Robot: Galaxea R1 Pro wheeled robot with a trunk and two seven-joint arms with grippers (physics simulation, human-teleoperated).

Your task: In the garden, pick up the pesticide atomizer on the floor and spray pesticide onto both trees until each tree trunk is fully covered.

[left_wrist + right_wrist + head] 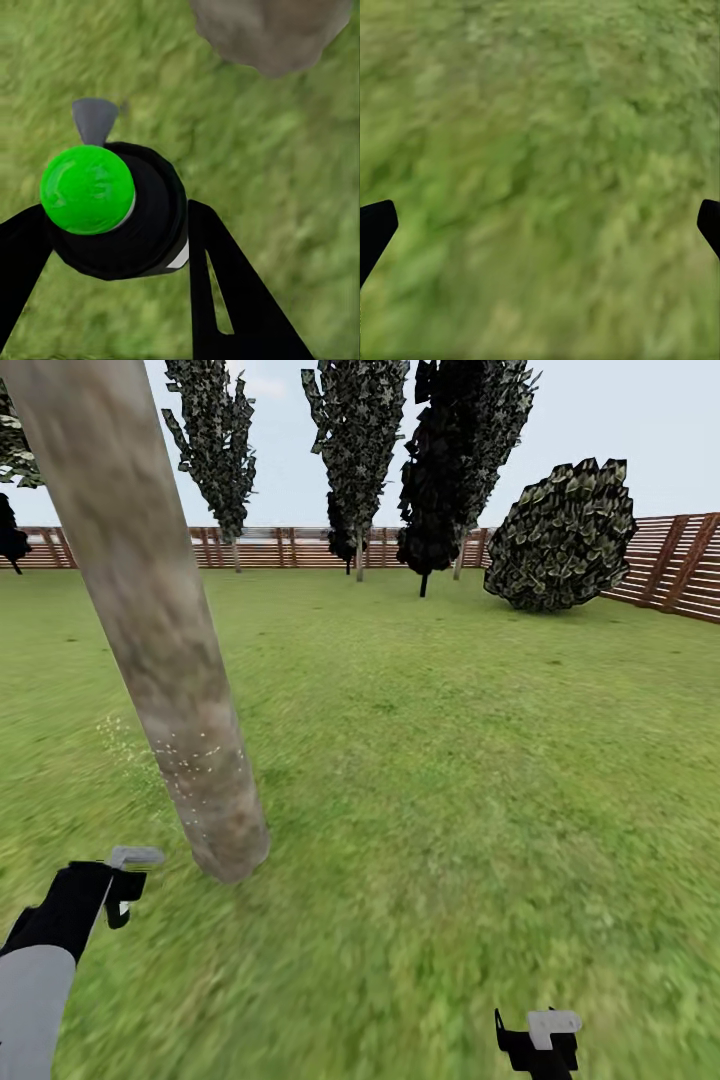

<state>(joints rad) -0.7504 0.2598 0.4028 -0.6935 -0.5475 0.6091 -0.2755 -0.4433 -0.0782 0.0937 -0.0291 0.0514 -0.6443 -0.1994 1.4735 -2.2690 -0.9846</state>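
1. I take the tree trunk (150, 630) as my landmark. It rises as a long mottled column, leaning up and to the left in the head view, its base planted in the lawn (450, 760).
2. My left gripper (118, 888) sits low and just left of the trunk's base. Its fingers (225, 292) are clamped on the pesticide atomizer (127, 217), a dark cylinder seen end-on in the left wrist view, with a bright green cap toward the camera and a grey nozzle (94, 120) sticking out.
3. Pale specks (185, 755) dot the lower trunk and the grass left of it; I judge this to be spray landing.
4. The relation that matters: the trunk lies ahead and slightly right of the atomizer, near but apart. Its long axis runs far above the speckled patch, so I judge the next move must carry the nozzle's aim up along that axis.
5. My right gripper (538, 1040) hangs well right of the trunk, over bare grass, fingers apart and holding nothing. The left arm is clearly the nearer one.
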